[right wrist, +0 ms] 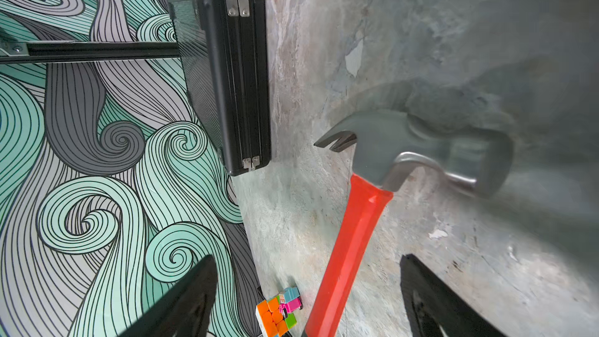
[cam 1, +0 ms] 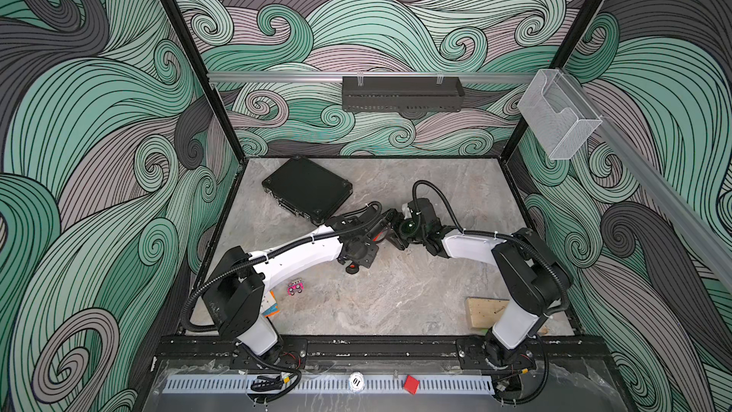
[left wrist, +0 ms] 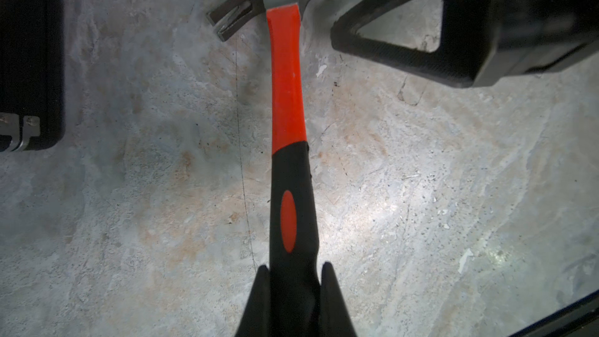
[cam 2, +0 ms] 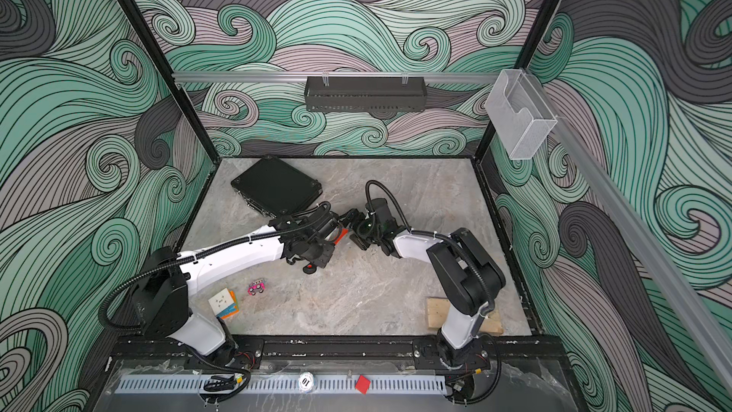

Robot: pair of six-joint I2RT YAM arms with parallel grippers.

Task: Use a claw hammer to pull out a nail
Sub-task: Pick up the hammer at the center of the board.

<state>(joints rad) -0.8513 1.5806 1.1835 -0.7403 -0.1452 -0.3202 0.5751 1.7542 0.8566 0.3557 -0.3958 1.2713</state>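
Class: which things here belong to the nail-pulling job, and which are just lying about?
For the job: claw hammer, left gripper holding it, wooden block with what looks like the nail.
Lying about: black case, puzzle cube, pink toy.

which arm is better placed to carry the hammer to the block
Right, probably: the right gripper is open astride the orange neck of the claw hammer, and the wood block lies by that arm's base. The left gripper holds the handle.
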